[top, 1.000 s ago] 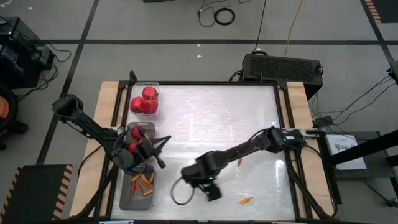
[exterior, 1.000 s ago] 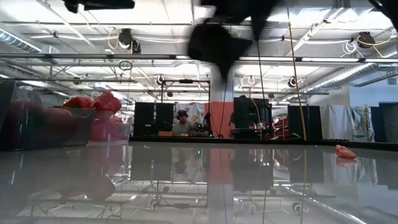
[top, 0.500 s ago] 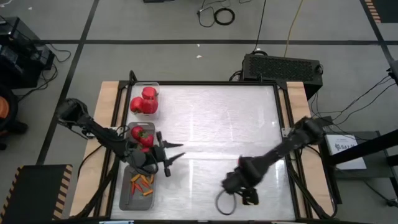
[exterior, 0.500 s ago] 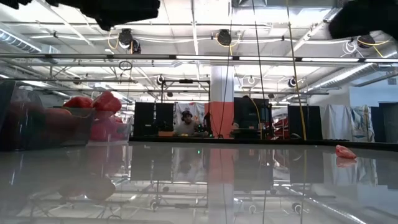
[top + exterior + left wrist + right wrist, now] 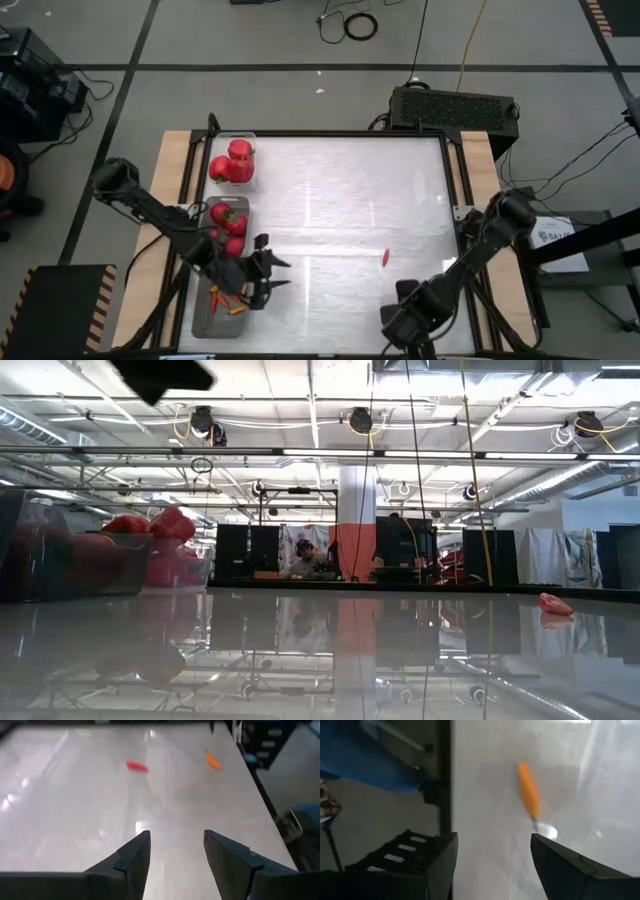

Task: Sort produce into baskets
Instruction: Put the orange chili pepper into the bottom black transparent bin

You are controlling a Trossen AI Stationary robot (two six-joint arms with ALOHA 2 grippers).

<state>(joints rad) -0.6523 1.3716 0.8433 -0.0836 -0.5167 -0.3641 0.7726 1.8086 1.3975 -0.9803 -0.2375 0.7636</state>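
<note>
1. Left wrist view: my left gripper has its fingers spread with nothing between them. It looks out across the bare desk toward a red chili and an orange chili lying well apart from it.
2. From above, the left gripper sits just right of the near basket. A second ago it was over that basket, so it has swung toward the near side and out over the desk.
3. My right gripper is also spread and empty. The orange chili lies just ahead of it, close to the desk's edge.
4. In the high view the right gripper has crossed from centre-left to the near right corner within the last second. It now covers the spot where the orange chili lay, so I judge it is lining up a pick there.
5. Already sorted: red produce in the far basket, more in the near one, along with chilies. Two chilies remain loose, so the task looks nearly done.
6. The desk is glossy and reflective, which may let a slender chili slide.
7. Low view: a hall with ceiling lights, a pillar and a seated person far behind.
</note>
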